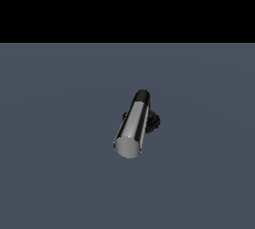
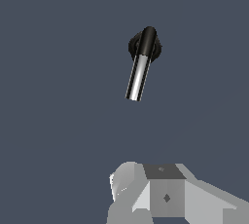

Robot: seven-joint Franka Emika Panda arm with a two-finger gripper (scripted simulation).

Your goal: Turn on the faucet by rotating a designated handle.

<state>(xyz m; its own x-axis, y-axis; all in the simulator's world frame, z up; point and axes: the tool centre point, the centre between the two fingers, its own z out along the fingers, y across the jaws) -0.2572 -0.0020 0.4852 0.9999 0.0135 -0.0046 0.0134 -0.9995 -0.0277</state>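
The faucet (image 1: pixel 149 118) stands on the grey floor in the middle of the exterior view, its black base (image 1: pixel 154 121) mostly hidden behind the handle. The handle (image 1: pixel 132 128) is a shiny chrome bar with a flat round end, joined to a black elbow (image 1: pixel 142 95). The wrist view shows the faucet from above, with the handle (image 2: pixel 138 79) reaching out from the black base (image 2: pixel 156 48). Only part of my white and grey gripper (image 2: pixel 160 189) shows there, well apart from the handle and touching nothing. Its fingertips are not clearly visible. The exterior view does not show the gripper.
A flat blue-grey floor (image 1: pixel 60 148) surrounds the faucet on all sides. A black band (image 1: pixel 127 6) fills the upper part of the exterior view. No other objects appear.
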